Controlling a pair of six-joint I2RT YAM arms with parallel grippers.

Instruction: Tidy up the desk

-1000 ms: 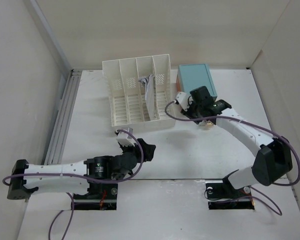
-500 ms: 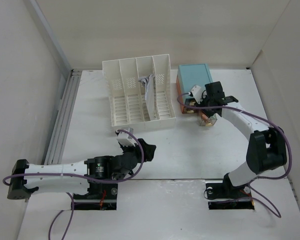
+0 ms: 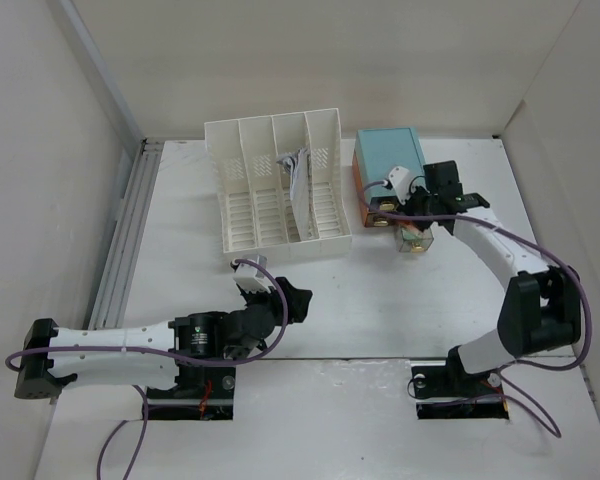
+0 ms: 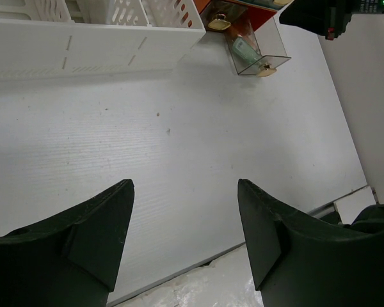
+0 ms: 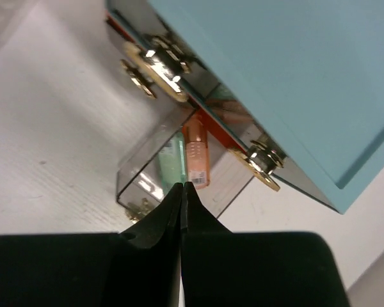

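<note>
Folds the left arm (image 3: 120,345) low, upper link out to the left, forearm doubling back rightward past its base. Spreads the left end effector (image 4: 184,192) wide, black fingers (image 4: 96,236) well apart, nothing between them. Stretches the right arm (image 3: 490,245) far forward, elbow raised at the right, forearm swung leftward. Shuts the right end effector (image 5: 181,192) tight, tips pressed together, gripping nothing visible.

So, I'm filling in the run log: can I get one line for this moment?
left gripper: open, empty, above desk | right gripper: shut, aimed at open clear drawer of teal box
</note>
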